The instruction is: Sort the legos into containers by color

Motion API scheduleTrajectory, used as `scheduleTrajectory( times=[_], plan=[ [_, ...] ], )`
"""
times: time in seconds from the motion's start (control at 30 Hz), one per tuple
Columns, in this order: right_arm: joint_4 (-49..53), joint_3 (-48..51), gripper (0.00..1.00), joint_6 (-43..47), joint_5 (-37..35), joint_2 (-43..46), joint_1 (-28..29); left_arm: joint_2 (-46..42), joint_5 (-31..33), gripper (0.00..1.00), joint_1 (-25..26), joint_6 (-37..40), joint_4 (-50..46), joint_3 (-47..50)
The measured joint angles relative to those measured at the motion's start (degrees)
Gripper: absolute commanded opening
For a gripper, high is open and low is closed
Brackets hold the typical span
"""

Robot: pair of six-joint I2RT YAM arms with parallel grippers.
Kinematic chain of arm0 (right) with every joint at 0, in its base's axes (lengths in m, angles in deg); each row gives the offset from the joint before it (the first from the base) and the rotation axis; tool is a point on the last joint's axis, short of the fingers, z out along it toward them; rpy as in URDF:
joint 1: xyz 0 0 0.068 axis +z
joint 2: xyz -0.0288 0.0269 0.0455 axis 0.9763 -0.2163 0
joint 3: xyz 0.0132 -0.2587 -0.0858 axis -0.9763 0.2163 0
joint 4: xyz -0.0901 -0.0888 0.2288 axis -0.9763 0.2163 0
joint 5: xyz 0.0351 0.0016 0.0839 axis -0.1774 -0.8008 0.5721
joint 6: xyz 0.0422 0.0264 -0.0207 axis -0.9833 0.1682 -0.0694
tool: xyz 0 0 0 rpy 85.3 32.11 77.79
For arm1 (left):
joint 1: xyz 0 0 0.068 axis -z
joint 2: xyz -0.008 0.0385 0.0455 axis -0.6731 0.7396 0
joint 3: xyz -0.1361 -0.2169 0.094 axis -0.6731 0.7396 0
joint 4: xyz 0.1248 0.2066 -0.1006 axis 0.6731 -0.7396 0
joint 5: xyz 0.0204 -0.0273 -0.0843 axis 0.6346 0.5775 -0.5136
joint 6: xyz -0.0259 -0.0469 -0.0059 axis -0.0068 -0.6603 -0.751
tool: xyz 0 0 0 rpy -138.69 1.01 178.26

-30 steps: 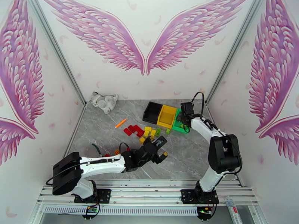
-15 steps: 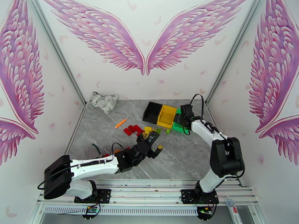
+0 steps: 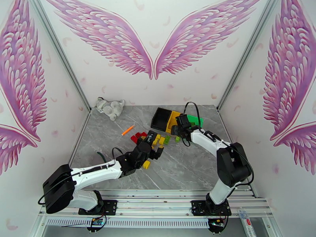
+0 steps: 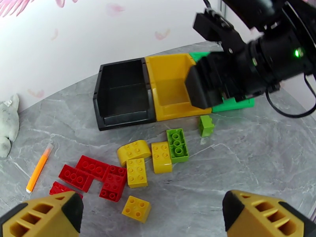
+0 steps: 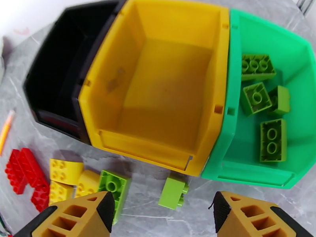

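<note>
Green bricks [image 5: 271,140] sit in the green bin [image 5: 252,176]. I see my right gripper [image 5: 158,220] spread wide and empty beside it, my left gripper [image 4: 152,218] likewise, above the loose bricks [image 4: 136,172].

Two matching arms, the left arm [image 3: 94,172] and right arm [image 3: 205,140], have glossy white link covers and bulky black joint housings. A thin black cable [image 3: 189,104] loops behind each wrist. The left end effector [image 4: 152,218] and right end effector [image 5: 162,218] carry mustard-yellow fingers [image 4: 260,218] with slotted cut-outs and black inner faces. A green light [image 4: 296,53] glows behind the right end effector.
</note>
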Motion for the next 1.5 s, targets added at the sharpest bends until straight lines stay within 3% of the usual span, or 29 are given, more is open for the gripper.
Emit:
scheduleTrajectory(
  times=[0.2,0.97,1.03,1.23,1.5],
  plan=[
    [0.13,-0.52,0.63,-0.39,-0.02,-4.59,1.01,-0.70,-0.79,0.99,-0.81,-1.44,-0.20,0.42],
    [1.05,-2.16,0.49,-2.80,-0.90,-8.81,1.31,-1.22,-2.08,0.99,-0.81,-1.88,-0.57,0.57],
    [1.07,-2.47,0.47,-2.80,-0.90,-9.11,1.31,-1.22,-2.05,0.99,-0.81,-1.88,-0.57,0.57],
    [1.11,-2.51,0.26,-3.17,-0.96,-9.40,1.31,-1.16,-2.10,0.99,-0.81,-1.66,-0.55,0.57],
    [1.09,-2.58,0.22,-3.39,-1.33,-8.63,1.31,-0.50,-2.58,0.99,-0.17,1.51,2.97,1.53]
  ],
)
